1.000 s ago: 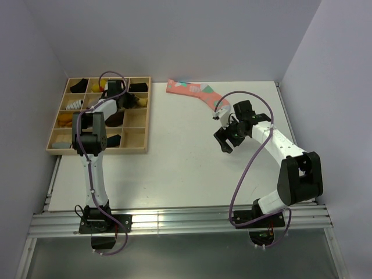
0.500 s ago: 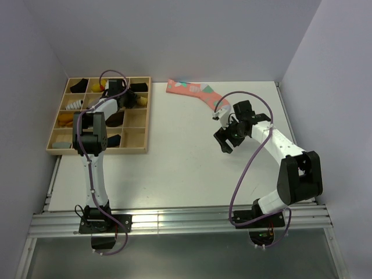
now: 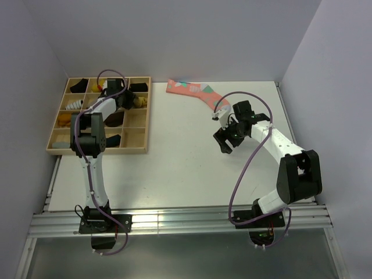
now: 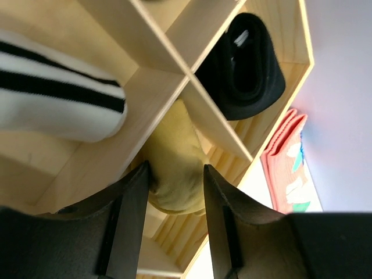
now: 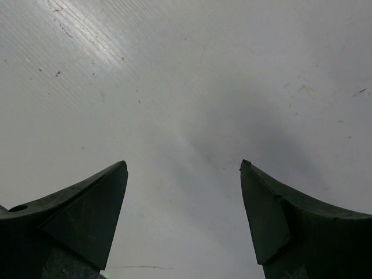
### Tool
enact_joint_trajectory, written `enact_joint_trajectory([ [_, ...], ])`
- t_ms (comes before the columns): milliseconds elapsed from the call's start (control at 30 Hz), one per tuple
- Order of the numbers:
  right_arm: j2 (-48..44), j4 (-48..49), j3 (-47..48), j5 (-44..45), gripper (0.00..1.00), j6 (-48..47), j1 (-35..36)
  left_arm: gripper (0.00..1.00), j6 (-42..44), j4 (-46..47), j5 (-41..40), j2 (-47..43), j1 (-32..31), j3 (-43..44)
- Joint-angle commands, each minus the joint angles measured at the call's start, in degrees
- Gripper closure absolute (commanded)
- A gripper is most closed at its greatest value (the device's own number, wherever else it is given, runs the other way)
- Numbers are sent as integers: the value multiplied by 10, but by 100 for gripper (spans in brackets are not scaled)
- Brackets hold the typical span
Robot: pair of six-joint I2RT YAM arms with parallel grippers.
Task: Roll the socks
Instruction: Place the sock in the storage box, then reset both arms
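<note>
A rolled mustard-tan sock (image 4: 174, 168) sits low in a compartment of the wooden tray (image 3: 146, 119), against a divider (image 4: 157, 87). My left gripper (image 4: 176, 167) reaches into the tray (image 3: 129, 100) with its jaws parted on either side of that roll, and the roll fills the gap at the tips. In the top view the mustard sock (image 3: 138, 102) peeks out beside the gripper. One compartment over lies a black rolled sock (image 4: 247, 64). My right gripper (image 3: 224, 142) hangs wide open over bare table (image 5: 183, 165), holding nothing.
A long pink sock (image 3: 195, 93) with teal and white patches lies flat at the back of the table, right of the tray (image 4: 285, 157). A white roll with black stripes (image 4: 58, 99) and several other rolls fill tray compartments. The table's far corner has walls on both sides.
My left jaws have spread wider around the mustard roll, and the left wrist has shifted slightly over the tray. The right arm has not moved.
</note>
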Motion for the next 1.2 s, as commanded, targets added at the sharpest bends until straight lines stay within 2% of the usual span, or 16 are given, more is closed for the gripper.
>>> enact_joint_trajectory([
  [0, 7, 0, 7, -11, 15, -4, -5, 53, 22, -41, -22, -36, 2, 14],
  [333, 17, -11, 20, -23, 15, -5, -5, 54, 44, -68, -27, -56, 2, 12],
  [700, 35, -11, 26, -25, 15, -3, -5, 49, 68, -64, -9, -91, 2, -16],
  [900, 21, 5, 28, -27, 14, 12, -6, 49, 86, -55, -14, -144, 2, -50],
  [1167, -28, 35, 24, -50, 9, 52, -14, 49, 150, -43, -27, -289, -26, -136],
])
